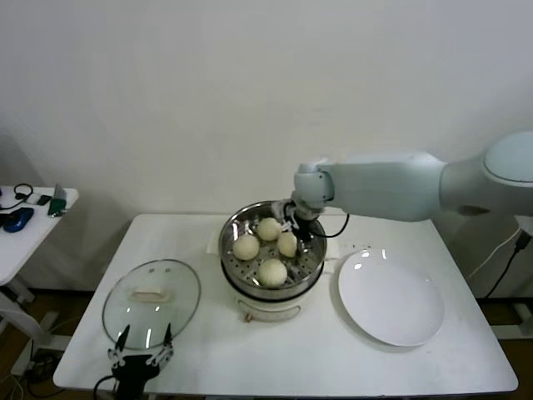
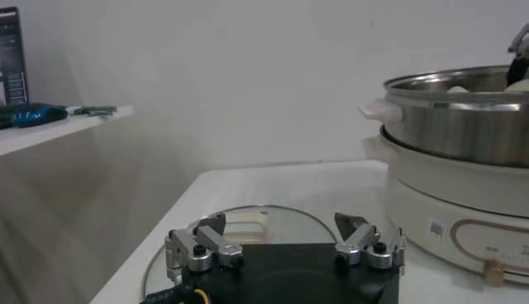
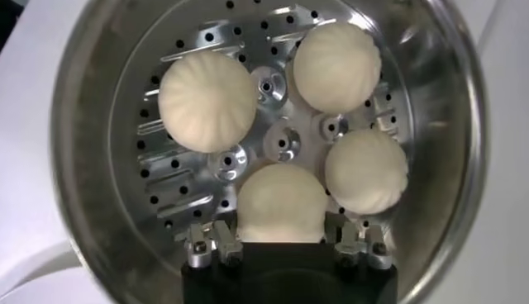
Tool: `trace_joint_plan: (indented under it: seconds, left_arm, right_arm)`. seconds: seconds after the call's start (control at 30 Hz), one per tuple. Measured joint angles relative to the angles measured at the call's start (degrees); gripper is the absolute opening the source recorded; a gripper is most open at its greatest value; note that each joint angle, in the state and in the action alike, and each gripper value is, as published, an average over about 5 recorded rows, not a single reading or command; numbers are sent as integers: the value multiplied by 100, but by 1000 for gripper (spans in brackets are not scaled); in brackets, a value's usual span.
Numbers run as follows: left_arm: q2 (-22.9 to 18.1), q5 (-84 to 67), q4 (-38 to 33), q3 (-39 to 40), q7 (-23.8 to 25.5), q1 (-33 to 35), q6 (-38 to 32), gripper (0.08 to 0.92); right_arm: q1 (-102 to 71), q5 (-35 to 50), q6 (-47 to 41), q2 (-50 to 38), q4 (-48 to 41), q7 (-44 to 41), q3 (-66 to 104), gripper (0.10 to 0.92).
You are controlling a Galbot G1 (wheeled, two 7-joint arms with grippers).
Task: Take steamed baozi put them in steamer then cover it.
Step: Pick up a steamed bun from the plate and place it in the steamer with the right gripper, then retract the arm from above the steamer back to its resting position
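Over the steamer, the right gripper straddles the fourth baozi; the cover waits by the left arm.

Inside the steamer (image 1: 271, 250), near the table's (image 1: 433, 367) back edge, the right gripper (image 3: 281, 239) has a finger either side of one steamed baozi (image 3: 281, 205), which sits on the perforated tray; whether the fingers press it or stand just clear I cannot tell. Three more baozi (image 3: 207, 101) sit beyond it on the tray. A white plate (image 1: 391, 300) lies bare toward the right edge. The coming move looks to be the covering: the cover (image 1: 151, 302) lies flat near the front-left corner, its bar handle running roughly left to right, directly beyond the left gripper (image 2: 285, 244), whose fingers are spread wide. The left arm is much nearer it.
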Motion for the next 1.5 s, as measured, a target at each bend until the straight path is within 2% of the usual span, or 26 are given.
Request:
trace_joint_plan:
  seconds: [0.2,0.37,0.47,0.87,1.0,1.17,1.5]
  left_arm:
    - [0,-10,-16,-4,2,2,5,823]
    - [8,-11,-64,6,3,19,21,823]
    - [22,-5,-96,4,3,30,34,823]
    - [122,43,-231,42,23,82,65,823]
    - [155,12,-233,41,23,51,74,823]
    - [201,-42,-195,54,-7,-29,48,823]
    - [332,-54,5,30,-100,-398,-113,823]
  right_arm:
    - [-91,-52,-7,51,-69,3,14,696]
    - [-44,-34,36,34,-56,-20,30,789]
    - [86,30,89,-35,-4,-82,40,818]
    - [1053,872,259,-1040,417,-349,-62,823]
    - [985,1118,208,-1702,579,111,279,822]
    - [220,1234,131,-2633,828,1083,1412,823]
    - [-3152,1098,331,-4086,1581,2826,5095,823]
